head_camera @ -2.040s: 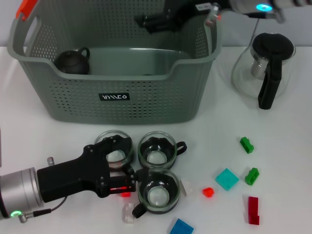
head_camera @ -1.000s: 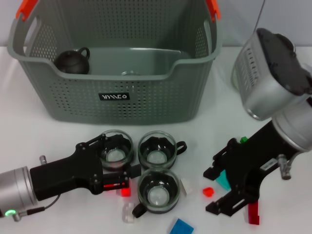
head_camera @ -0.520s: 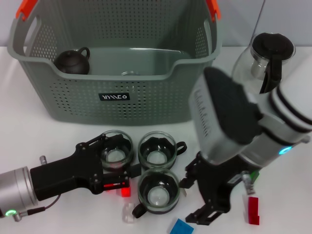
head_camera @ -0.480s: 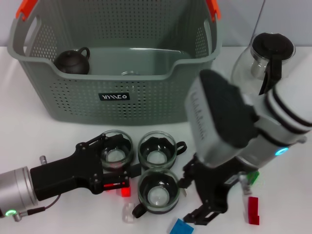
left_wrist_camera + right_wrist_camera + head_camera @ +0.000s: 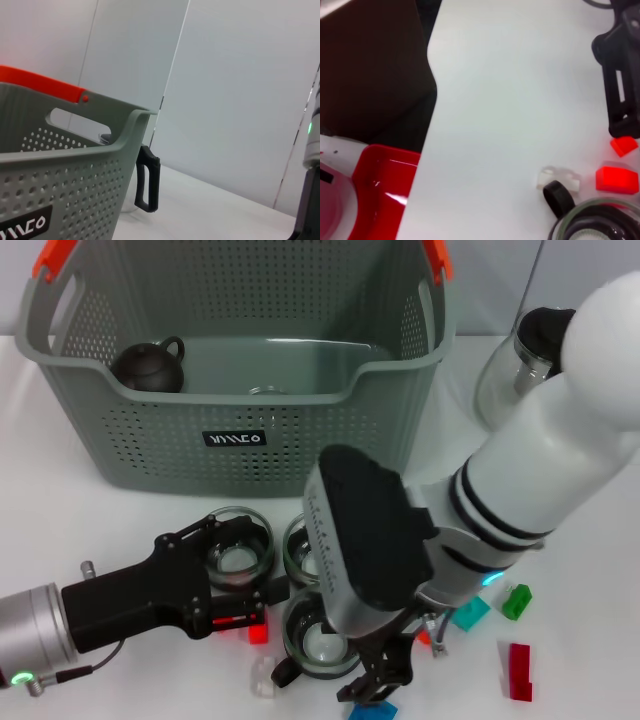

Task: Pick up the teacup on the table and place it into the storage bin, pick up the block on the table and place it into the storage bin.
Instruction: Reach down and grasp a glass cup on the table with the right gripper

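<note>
My left end effector [image 5: 250, 585] is held above the table [image 5: 60, 510], fingers spread above the left teacup [image 5: 238, 548], which stands just in front of the bin [image 5: 230, 420]. That arm is nearer; the cup lies below its fingers. My right end effector [image 5: 375, 685] hovers over the front teacup [image 5: 318, 638]; it is open.
</note>
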